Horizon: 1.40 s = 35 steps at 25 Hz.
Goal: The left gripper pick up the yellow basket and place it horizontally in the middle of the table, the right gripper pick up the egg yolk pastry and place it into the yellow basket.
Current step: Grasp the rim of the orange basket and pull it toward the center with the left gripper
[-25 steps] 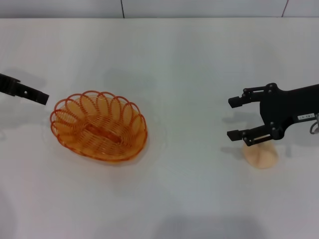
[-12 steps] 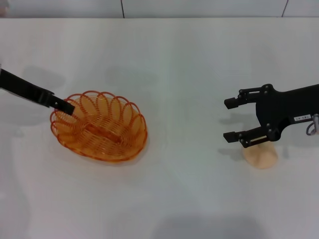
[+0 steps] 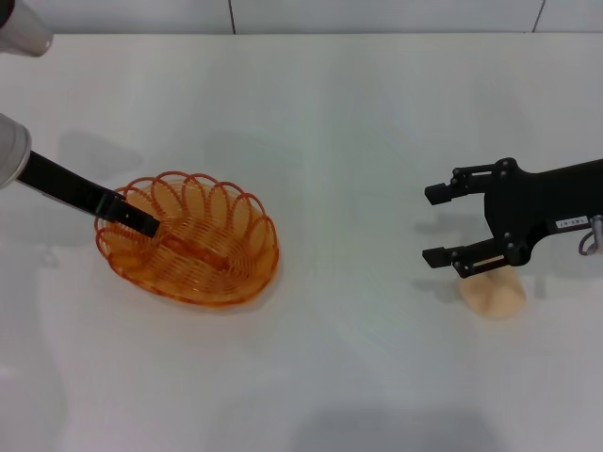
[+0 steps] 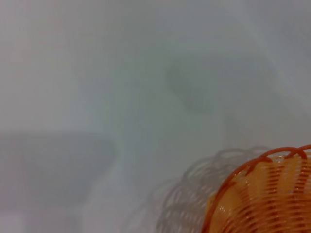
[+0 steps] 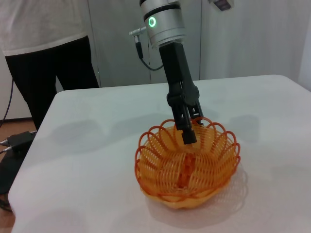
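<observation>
The yellow basket (image 3: 203,250) sits on the white table (image 3: 339,122) at the left, its long side slanted. My left gripper (image 3: 139,222) reaches in from the left and dips over the basket's left rim. In the right wrist view the left gripper (image 5: 192,128) looks open, one finger inside the basket (image 5: 187,170) and one outside the rim. The left wrist view shows only a part of the basket's rim (image 4: 262,194). My right gripper (image 3: 434,226) stands open at the right, above and just left of the egg yolk pastry (image 3: 493,296), which lies partly under it.
In the right wrist view a person (image 5: 43,53) in a white top and black trousers stands past the table's far corner. A black box with cables (image 5: 17,141) lies on the floor there. White tabletop stretches between basket and pastry.
My left gripper has moved right and down from beside the basket to over its left rim. My right gripper shifted slightly left and stays open. Basket and pastry have not moved.
</observation>
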Each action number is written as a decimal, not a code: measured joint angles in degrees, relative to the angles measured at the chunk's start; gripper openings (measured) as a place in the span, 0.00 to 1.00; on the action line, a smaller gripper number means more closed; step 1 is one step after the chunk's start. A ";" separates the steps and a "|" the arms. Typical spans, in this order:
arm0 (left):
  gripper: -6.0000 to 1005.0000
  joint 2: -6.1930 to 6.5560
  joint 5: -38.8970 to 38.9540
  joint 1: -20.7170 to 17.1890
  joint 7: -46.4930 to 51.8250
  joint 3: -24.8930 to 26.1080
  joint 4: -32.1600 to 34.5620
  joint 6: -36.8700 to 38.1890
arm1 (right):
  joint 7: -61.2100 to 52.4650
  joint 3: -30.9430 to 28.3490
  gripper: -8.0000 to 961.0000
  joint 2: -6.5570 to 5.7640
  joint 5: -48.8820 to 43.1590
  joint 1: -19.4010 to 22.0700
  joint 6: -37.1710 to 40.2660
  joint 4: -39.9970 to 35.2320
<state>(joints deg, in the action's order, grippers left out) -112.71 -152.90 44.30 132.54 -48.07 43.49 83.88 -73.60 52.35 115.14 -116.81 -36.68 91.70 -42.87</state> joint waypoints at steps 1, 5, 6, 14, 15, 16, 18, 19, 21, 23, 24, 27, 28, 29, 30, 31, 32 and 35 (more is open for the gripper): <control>0.65 -0.03 -0.01 0.00 -0.05 -0.01 0.04 0.00 | 0.17 -0.12 0.83 0.00 0.00 0.02 -0.03 0.12; 0.63 -0.05 0.32 -0.14 -0.05 0.00 0.45 -0.03 | 0.34 -0.25 0.83 0.00 0.00 0.16 -0.10 0.34; 0.62 -0.04 0.39 -0.14 -0.04 0.01 0.52 -0.03 | 0.34 -0.26 0.83 0.00 0.00 0.33 -0.11 0.29; 0.29 0.10 0.23 -0.40 -0.07 0.05 0.63 -0.07 | 0.37 -0.25 0.83 0.00 1.05 0.99 -0.18 -0.03; 0.27 0.10 0.23 -0.42 -0.20 0.04 0.63 -0.07 | 0.38 -0.24 0.83 0.00 1.24 1.09 -0.23 -0.07; 0.25 0.10 0.26 -0.45 -0.41 0.05 0.63 -0.09 | 0.38 -0.24 0.83 0.03 1.46 1.17 -0.27 -0.11; 0.21 0.14 0.43 -0.55 -0.81 0.19 0.63 -0.13 | 0.39 -0.23 0.83 0.04 1.70 1.26 -0.32 -0.12; 0.18 0.16 0.47 -0.58 -0.98 0.28 0.63 -0.15 | 0.39 -0.23 0.82 0.05 1.73 1.28 -0.34 -0.12; 0.15 0.17 0.72 -0.62 -1.32 0.35 0.63 -0.07 | 0.38 -0.23 0.82 0.06 1.89 1.34 -0.38 -0.12; 0.11 0.21 1.30 -0.62 -1.50 0.38 0.63 0.23 | 0.34 -0.23 0.82 0.07 2.16 1.41 -0.39 -0.12; 0.09 0.22 1.76 -0.63 -1.52 0.40 0.65 0.35 | 0.33 -0.23 0.82 0.07 2.27 1.46 -0.39 -0.13; 0.08 0.13 4.01 -1.14 -1.19 0.51 2.02 1.30 | 0.36 -0.22 0.82 0.09 2.69 1.91 -0.35 -0.54; 0.07 0.02 4.88 -1.43 -0.97 0.56 2.92 1.89 | 0.39 -0.23 0.82 0.09 2.96 2.18 -0.31 -0.86; 0.07 -0.10 5.76 -1.74 -0.49 0.58 3.87 2.66 | 0.40 -0.23 0.82 0.09 3.32 2.54 -0.29 -1.31; 0.07 -0.21 6.74 -2.02 0.29 0.58 4.93 3.56 | 0.40 -0.24 0.82 0.08 3.67 2.84 -0.28 -1.71; 0.07 -0.26 7.65 -2.10 1.54 0.59 5.80 4.60 | 0.40 -0.26 0.82 0.05 4.05 3.23 -0.29 -2.19; 0.07 -0.29 8.45 -2.12 2.83 0.61 6.49 5.48 | 0.40 -0.27 0.82 0.01 4.48 3.62 -0.29 -2.69; 0.07 -0.32 10.71 -1.69 7.73 0.61 7.28 7.46 | 0.40 -0.31 0.82 -0.08 5.54 5.16 -0.26 -4.69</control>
<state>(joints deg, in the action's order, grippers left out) -113.03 -142.19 42.61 140.26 -47.46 50.77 91.34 -73.19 52.04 115.06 -111.27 -31.52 91.44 -47.56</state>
